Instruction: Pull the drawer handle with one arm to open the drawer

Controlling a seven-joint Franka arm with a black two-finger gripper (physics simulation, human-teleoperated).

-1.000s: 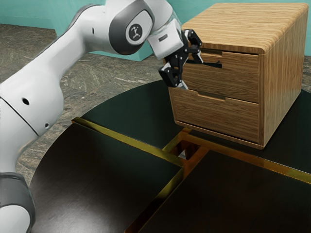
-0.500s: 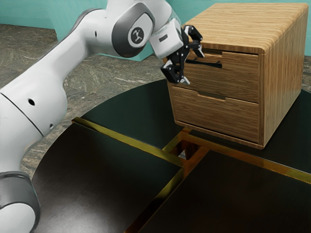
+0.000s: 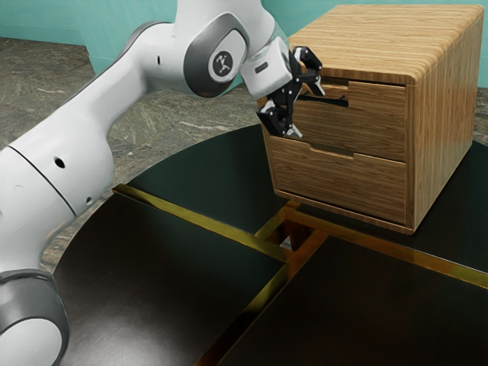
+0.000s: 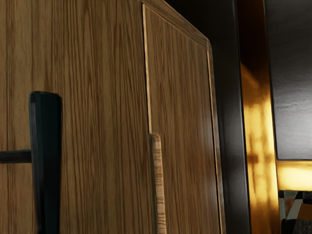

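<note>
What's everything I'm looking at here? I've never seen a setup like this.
cabinet: one, light wood, on the table
top drawer: one, wood, cabinet's upper front
lower drawer: one, wood, below it
handle: one, black, on the top drawer
table: one, black with gold strips, under the cabinet
floor: grey marbled, beyond the table
wall: teal, at the back
arm: one, white, from the exterior view's left
gripper: one, black, open, at the handle's end

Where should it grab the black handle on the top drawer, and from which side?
Probably the middle of the black handle, coming straight at the front of the top drawer. It is a thin level bar standing off the wood, so the fingers of the open hand could close above and below it, then pull straight out.
</note>
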